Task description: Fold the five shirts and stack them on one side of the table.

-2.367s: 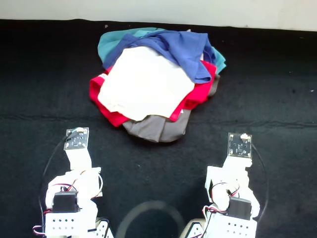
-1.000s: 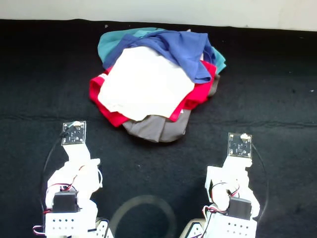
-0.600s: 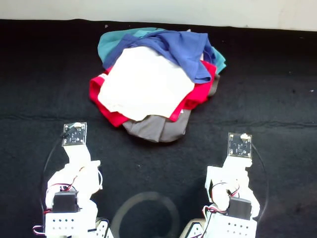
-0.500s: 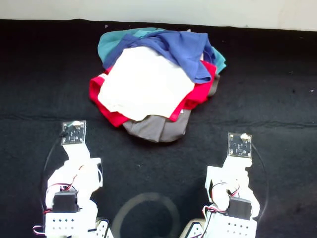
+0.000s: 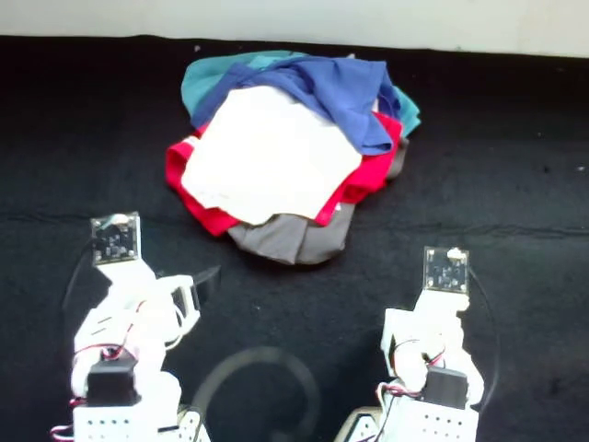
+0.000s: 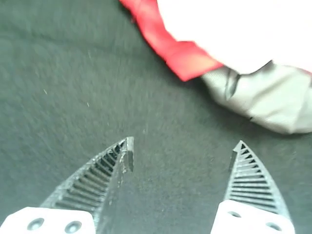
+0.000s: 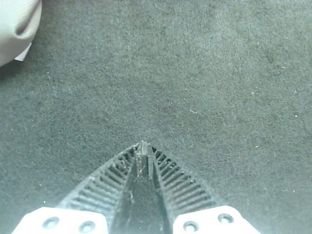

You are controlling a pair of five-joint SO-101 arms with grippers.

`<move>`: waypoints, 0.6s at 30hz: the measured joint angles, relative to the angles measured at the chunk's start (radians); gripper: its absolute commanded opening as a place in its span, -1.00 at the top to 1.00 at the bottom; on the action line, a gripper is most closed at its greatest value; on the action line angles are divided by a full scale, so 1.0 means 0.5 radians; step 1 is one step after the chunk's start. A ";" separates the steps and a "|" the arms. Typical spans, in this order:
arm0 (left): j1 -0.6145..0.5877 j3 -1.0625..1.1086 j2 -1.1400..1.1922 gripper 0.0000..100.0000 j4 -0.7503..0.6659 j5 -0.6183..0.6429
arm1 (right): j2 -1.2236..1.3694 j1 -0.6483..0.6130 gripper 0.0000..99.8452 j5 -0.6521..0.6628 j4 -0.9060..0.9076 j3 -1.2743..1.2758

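The five shirts are lying in one unfolded heap at the far middle of the surface. The left gripper is hovering near the heap's grey shirt with fingers spread, and the right gripper is sitting with fingers pressed together. Closing low on that edge is probably risking a pinch through several layers, dragging the whole heap along.

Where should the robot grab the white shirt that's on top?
Probably by the white shirt's near left corner, coming in low from the arms' side. It lies on top, and that edge hangs loose over the red shirt, so it should lift free. The open left gripper is closest to that corner.
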 measured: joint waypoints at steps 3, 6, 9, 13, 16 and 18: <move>0.000 -0.101 0.000 0.38 0.089 0.000 | 0.000 0.000 0.99 0.000 0.000 0.000; 0.000 -0.129 0.000 0.38 0.153 0.000 | 0.000 0.000 0.99 0.000 0.000 0.000; 0.000 -0.141 0.000 0.38 0.230 0.000 | 0.000 0.000 0.99 0.000 0.000 0.000; 0.000 -0.141 0.000 0.38 0.301 0.000 | 0.000 0.000 0.99 0.000 0.000 0.000; 0.000 -0.153 0.000 0.38 0.307 0.000 | 0.000 0.000 0.99 0.000 0.000 0.000; 0.000 -0.215 0.003 0.38 0.328 0.000 | 0.000 0.000 0.99 0.000 0.000 0.000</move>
